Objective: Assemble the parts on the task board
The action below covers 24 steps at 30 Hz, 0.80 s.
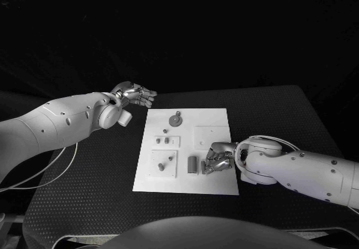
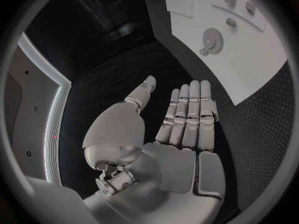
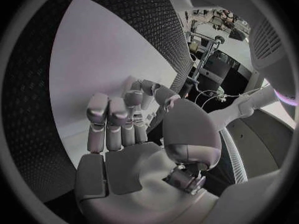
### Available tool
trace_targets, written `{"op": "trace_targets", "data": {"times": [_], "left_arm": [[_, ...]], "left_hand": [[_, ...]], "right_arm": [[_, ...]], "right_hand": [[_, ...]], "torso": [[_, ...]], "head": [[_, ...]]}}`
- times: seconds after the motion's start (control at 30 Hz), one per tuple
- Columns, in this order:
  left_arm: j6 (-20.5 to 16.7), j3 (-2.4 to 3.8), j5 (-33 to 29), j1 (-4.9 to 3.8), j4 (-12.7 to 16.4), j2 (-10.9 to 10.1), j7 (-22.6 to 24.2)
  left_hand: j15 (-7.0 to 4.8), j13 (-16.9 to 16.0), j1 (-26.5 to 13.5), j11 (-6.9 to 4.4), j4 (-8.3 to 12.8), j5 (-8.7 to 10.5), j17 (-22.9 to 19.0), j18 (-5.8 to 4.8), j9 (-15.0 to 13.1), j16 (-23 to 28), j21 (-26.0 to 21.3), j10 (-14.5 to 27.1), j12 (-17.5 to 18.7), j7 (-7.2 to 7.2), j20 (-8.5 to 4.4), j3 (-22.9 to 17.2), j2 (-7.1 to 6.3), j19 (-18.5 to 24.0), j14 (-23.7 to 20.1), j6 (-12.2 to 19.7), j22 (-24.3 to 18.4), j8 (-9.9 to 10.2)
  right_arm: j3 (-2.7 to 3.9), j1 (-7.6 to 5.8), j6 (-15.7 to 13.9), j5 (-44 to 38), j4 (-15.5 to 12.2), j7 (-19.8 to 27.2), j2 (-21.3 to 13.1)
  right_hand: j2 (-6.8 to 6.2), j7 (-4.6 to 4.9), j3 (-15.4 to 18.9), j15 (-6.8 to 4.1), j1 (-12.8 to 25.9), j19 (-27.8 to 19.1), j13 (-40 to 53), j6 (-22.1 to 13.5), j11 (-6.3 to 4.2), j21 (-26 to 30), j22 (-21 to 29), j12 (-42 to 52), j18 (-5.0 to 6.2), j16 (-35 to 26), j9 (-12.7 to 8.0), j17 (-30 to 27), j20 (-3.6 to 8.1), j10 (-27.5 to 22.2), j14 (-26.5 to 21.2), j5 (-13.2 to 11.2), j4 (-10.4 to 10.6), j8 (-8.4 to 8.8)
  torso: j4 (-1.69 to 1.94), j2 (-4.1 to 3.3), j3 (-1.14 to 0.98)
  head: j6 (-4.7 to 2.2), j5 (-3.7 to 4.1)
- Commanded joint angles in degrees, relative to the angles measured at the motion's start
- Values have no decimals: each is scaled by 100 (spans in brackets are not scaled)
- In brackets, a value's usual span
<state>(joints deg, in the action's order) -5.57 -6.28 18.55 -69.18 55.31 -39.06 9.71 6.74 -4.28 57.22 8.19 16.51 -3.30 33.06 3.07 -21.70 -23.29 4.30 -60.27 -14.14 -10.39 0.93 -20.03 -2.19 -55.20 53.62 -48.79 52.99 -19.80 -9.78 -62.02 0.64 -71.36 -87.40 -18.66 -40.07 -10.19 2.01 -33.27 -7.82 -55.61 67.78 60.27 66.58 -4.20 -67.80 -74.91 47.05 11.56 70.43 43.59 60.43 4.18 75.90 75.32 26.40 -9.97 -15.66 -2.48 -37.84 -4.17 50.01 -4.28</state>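
Right hand [image 1: 218, 160] first: its fingers [image 3: 118, 115] are curled in over the near right part of the board [image 1: 213, 115], tips down just beside a small dark upright peg [image 1: 192, 165]. Whether anything sits inside that curl, I cannot tell; the fingers hide their own tips. The peg looks small, rigid and light, probably smooth, so it may slip or topple if nudged from one side. A pinch across its middle, thumb against a finger, looks like the hold to go for.

Outward on the board: a round gear-like part [image 1: 176, 120] lies flat near the far end, thin and hard, best taken by its rim. Smaller parts [image 1: 162, 139] stand in plates at the middle and near left.

Left hand [image 1: 135, 95]: fingers [image 2: 190, 112] straight and together, thumb apart, holding nothing, hovering off the board's far left corner above the surface [image 1: 97, 171].
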Motion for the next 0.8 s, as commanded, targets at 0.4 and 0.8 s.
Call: {"op": "trace_targets", "data": {"times": [0.4,0.8], "left_arm": [[78,2,17,-6,4,11,46],[78,2,18,-5,2,12,40]], "left_hand": [[-8,5,-52,9,-12,4,14,64,6,42,28,24,-33,3,1,-36,-7,11,46,24,9,17],[-8,5,-55,9,-12,4,20,64,6,46,28,25,-34,3,1,-38,-5,12,47,24,11,16]], "right_arm": [[1,47,-63,-157,64,-194,83],[1,54,17,-296,166,-351,139]], "right_hand": [[71,-46,13,-8,78,51,64,152,-46,-44,-54,106,344,58,109,-13,-21,109,29,1,111,-116],[155,-61,-2,-17,80,59,92,174,-60,-56,-60,133,344,76,150,-17,-9,125,31,3,126,-141]], "torso": [[3,-10,1],[5,-3,2]], "head": [[-1,-4],[-1,2]]}}
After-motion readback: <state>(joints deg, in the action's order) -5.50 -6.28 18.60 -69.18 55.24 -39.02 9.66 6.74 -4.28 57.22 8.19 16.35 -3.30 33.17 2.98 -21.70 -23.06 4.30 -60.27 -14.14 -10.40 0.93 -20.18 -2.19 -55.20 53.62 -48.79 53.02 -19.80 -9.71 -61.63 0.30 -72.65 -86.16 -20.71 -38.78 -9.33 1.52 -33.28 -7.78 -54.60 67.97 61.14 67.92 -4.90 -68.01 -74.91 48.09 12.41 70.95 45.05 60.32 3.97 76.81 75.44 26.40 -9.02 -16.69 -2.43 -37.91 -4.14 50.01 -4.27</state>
